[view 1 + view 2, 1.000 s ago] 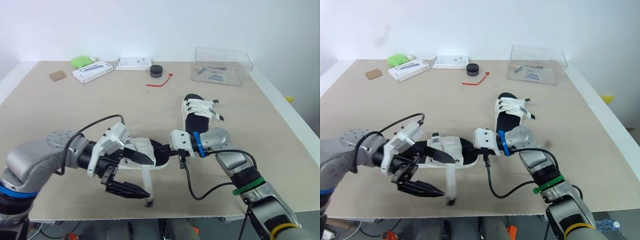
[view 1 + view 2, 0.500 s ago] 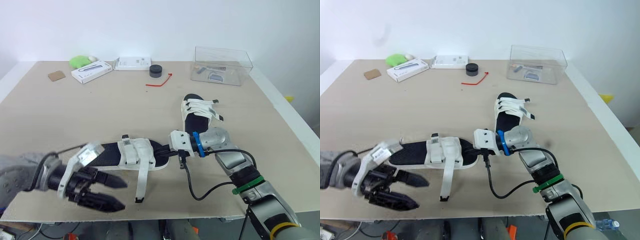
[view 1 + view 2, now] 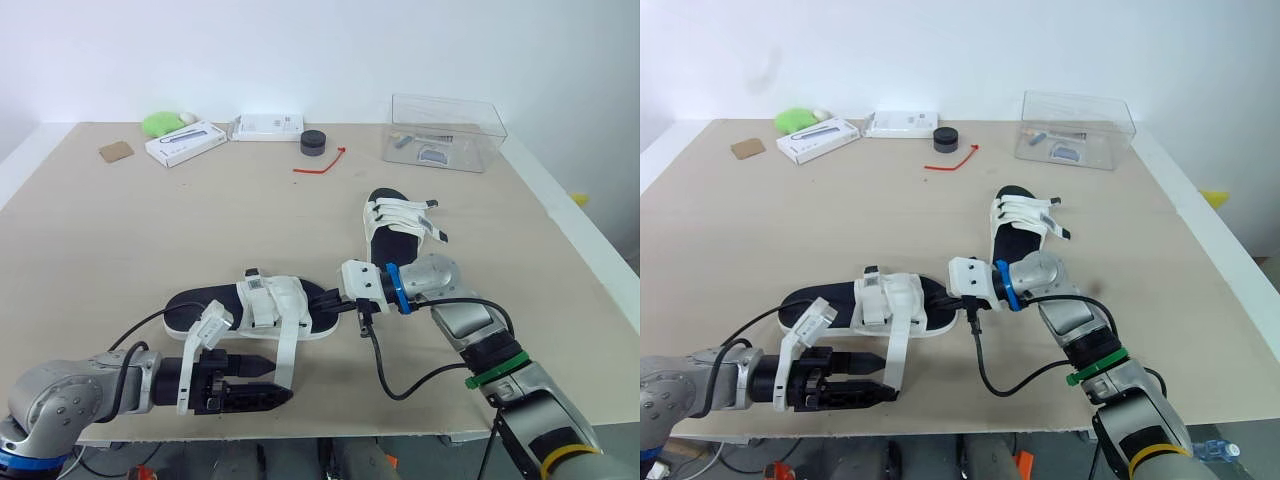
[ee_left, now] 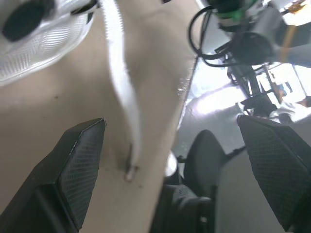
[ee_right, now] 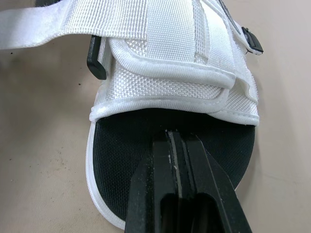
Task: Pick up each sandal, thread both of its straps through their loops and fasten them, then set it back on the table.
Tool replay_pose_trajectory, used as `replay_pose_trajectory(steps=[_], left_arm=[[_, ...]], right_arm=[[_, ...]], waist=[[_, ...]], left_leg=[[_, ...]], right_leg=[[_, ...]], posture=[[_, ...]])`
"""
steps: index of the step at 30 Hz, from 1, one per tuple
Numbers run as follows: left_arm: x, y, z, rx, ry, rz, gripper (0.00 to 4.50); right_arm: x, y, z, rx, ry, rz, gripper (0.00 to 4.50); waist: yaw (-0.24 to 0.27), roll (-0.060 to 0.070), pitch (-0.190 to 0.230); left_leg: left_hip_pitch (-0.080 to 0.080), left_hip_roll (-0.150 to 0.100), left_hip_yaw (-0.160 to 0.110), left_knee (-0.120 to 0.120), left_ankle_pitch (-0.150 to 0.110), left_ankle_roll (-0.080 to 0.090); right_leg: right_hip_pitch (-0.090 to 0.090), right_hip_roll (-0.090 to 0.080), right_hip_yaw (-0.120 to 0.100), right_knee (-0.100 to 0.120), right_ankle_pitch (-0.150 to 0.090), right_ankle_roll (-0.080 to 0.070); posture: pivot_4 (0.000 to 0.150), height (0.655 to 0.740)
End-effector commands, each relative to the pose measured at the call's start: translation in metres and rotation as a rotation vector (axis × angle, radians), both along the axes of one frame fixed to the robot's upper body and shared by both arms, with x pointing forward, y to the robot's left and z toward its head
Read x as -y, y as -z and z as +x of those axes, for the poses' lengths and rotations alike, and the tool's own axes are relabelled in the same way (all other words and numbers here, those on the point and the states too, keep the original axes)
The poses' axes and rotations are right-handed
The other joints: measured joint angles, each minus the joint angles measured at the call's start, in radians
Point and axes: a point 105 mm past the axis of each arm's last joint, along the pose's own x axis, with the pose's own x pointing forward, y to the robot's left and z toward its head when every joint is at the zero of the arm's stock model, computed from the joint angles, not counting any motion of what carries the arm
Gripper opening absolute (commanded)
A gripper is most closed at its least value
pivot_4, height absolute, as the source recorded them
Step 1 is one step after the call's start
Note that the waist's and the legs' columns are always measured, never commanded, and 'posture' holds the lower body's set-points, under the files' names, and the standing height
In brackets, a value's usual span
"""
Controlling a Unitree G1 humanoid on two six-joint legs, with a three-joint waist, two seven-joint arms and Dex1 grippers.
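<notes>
The sandal [image 3: 255, 305] is lying flat near the table's [image 3: 100, 230] front edge. One loose strap [image 3: 286, 345] is trailing toward the left gripper [image 3: 262, 382], whose fingers are gaping wide apart. The right gripper [image 3: 335, 304] is resting, fingers together, on the sandal's toe end.

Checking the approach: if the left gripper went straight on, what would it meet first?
Likely the loose strap, its end on the table right at the open left gripper.
</notes>
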Motion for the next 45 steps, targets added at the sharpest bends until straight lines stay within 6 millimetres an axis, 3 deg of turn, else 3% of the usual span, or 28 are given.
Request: replay_pose_trajectory(steps=[1, 8, 10, 11, 13, 14, 17, 20, 25, 31, 36, 39, 45], left_arm=[[0.004, 0.002, -0.001, 0.021, 0.033, 0.01, 4.46], [0.014, 0.009, 0.003, 0.015, 0.063, 0.009, 4.46], [0.014, 0.011, 0.005, 0.013, 0.068, 0.024, 3.91], [0.014, 0.012, 0.004, 0.012, 0.072, 0.027, 3.91], [0.015, 0.012, 0.005, 0.008, 0.075, 0.027, 2.88], [0.015, 0.013, 0.006, 0.01, 0.074, 0.03, 2.66], [0.017, 0.015, 0.008, 0.012, 0.067, 0.032, 1.19], [0.018, 0.013, 0.012, 0.017, 0.057, 0.023, 0.05], [0.014, 0.004, 0.017, 0.019, 0.051, 0.002, 0.05], [-0.004, -0.056, 0.003, -0.069, 0.191, -0.218, 0.05], [-0.014, -0.091, 0.055, 0.026, 0.019, -0.342, 0.05], [-0.009, -0.086, 0.078, 0.077, -0.05, -0.295, 0.05], [0.004, -0.06, 0.094, 0.101, -0.042, -0.203, 0.05]], right_arm=[[0.003, 0.002, 0.0, -0.003, 0.004, -0.022, 0.0], [0.003, 0.001, 0.001, -0.003, 0.008, -0.022, 0.0], [0.004, 0.001, 0.002, -0.001, 0.012, -0.022, 0.0], [0.004, 0.001, 0.002, -0.001, 0.013, -0.022, 0.0], [0.004, 0.0, 0.002, 0.0, 0.014, -0.022, 0.0], [0.005, 0.0, 0.002, 0.0, 0.014, -0.022, 0.0], [0.004, 0.0, 0.003, 0.0, 0.016, -0.021, 0.0], [0.004, 0.0, 0.003, 0.001, 0.017, -0.02, 0.0], [0.004, 0.0, 0.003, 0.0, 0.017, -0.02, 0.0], [0.003, -0.001, 0.004, 0.001, 0.016, -0.015, 0.0], [0.004, -0.001, 0.005, 0.004, 0.02, -0.02, 0.0], [0.005, 0.0, 0.005, 0.006, 0.02, -0.023, 0.0], [0.005, -0.001, 0.005, 0.01, 0.022, -0.023, 0.0]], waist=[[0.0, 0.0, 0.0], [0.001, 0.0, 0.0], [0.001, 0.0, 0.0], [0.001, 0.0, 0.0], [0.001, 0.0, 0.0], [0.001, 0.0, 0.0], [0.001, 0.0, 0.0], [0.001, 0.0, 0.0], [0.001, 0.0, 0.0], [0.001, -0.001, 0.0], [0.002, -0.001, 0.0], [0.0, -0.001, 0.0], [0.0, -0.001, 0.0]], left_leg=[[0.0, 0.0, 0.0, 0.0, 0.0, 0.0], [0.0, 0.0, 0.0, 0.0, 0.0, 0.0], [0.0, 0.0, 0.0, 0.0, 0.0, 0.0], [0.0, 0.0, 0.0, 0.0, 0.0, 0.0], [0.0, 0.0, 0.0, 0.0, 0.0, 0.0], [0.0, 0.0, 0.0, 0.0, 0.0, 0.0], [0.0, 0.0, 0.0, 0.0, 0.0, 0.0], [0.0, 0.0, 0.0, 0.0, 0.0, 0.0], [0.0, 0.0, 0.0, 0.0, 0.0, 0.0], [-0.001, 0.0, -0.002, 0.0, 0.0, 0.0], [-0.001, 0.0, -0.002, 0.001, 0.0, 0.0], [-0.001, -0.001, -0.003, 0.001, 0.0, 0.0], [-0.001, -0.001, -0.002, 0.0, 0.0, 0.0]], right_leg=[[0.0, 0.0, 0.0, 0.0, 0.0, 0.0], [0.0, 0.0, 0.0, 0.0, 0.0, 0.0], [0.0, 0.0, 0.0, 0.0, 0.0, 0.0], [0.0, 0.0, 0.0, 0.0, 0.0, 0.0], [0.0, 0.0, 0.0, 0.0, 0.0, 0.001], [0.0, 0.0, 0.0, 0.0, 0.0, 0.001], [0.0, 0.0, 0.0, 0.0, 0.0, 0.001], [0.0, 0.0, 0.0, 0.0, 0.0, 0.001], [0.0, 0.0, 0.0, 0.0, 0.001, 0.001], [0.0, 0.0, -0.002, 0.0, 0.0, 0.001], [0.001, 0.0, -0.002, 0.0, 0.001, 0.001], [0.001, 0.0, -0.002, 0.0, 0.001, 0.001], [0.0, 0.0, -0.001, 0.0, 0.001, 0.001]], posture=[[0.15, 0.74], [0.15, 0.74], [0.15, 0.74], [0.15, 0.74], [0.15, 0.74], [0.15, 0.74], [0.15, 0.74], [0.15, 0.74], [0.15, 0.74], [0.15, 0.74], [0.15, 0.74], [0.15, 0.74], [0.15, 0.74]])
